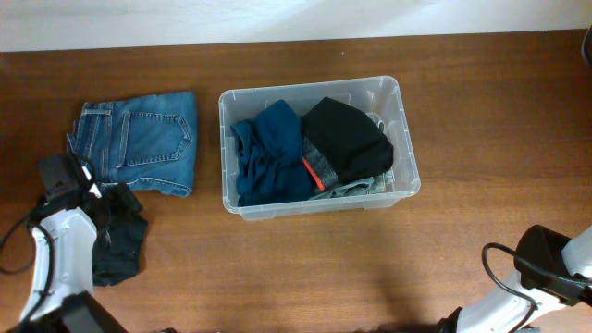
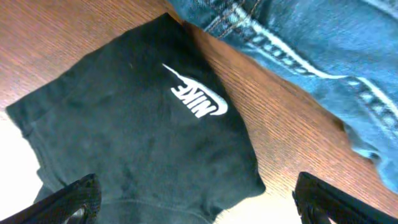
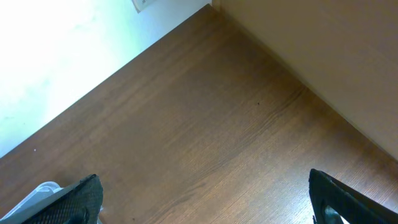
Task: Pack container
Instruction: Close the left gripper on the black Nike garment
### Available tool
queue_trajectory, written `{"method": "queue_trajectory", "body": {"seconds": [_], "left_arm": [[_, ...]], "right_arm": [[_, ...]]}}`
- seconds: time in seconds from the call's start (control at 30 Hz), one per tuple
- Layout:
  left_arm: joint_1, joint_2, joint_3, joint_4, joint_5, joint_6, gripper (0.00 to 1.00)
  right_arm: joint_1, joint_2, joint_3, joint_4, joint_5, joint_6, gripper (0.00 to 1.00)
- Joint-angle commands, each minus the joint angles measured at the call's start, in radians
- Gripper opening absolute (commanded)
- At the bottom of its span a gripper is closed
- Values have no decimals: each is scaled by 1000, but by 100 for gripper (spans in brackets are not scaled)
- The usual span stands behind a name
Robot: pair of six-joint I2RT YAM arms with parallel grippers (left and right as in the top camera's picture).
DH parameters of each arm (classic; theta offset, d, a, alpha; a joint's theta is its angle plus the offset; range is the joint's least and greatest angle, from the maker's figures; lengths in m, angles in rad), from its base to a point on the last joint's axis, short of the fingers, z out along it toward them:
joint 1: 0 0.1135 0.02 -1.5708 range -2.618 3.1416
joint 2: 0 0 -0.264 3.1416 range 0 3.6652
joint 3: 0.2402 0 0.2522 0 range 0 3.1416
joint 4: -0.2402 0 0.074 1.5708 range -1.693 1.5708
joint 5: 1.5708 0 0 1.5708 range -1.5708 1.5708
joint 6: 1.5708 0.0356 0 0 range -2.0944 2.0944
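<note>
Clear container [image 1: 314, 207] holds clothes [image 1: 277, 148]; jeans [image 1: 143, 141] lie beside it.

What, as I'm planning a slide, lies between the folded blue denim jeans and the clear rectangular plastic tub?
Only a bare strip of brown wooden table, seen in the overhead view.

Bright, even light; faint shadow along container [image 1: 277, 209]; right wrist upper-left overexposed; left wrist close-up soft.

The left arm [image 1: 57, 254] hides part of the black garment [image 1: 125, 245].
</note>
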Motion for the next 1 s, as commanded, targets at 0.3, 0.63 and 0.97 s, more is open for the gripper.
{"method": "queue_trajectory", "body": {"seconds": [0.3, 0.63, 0.97], "left_arm": [[-1, 224, -6, 26, -13, 39, 99], [-1, 316, -6, 38, -13, 39, 69], [-1, 316, -1, 19, -13, 38, 16]], "right_arm": [[-3, -11, -2, -6, 5, 0, 98], [-3, -11, -2, -6, 5, 0, 98], [-3, -11, -2, -6, 5, 0, 98]]}}
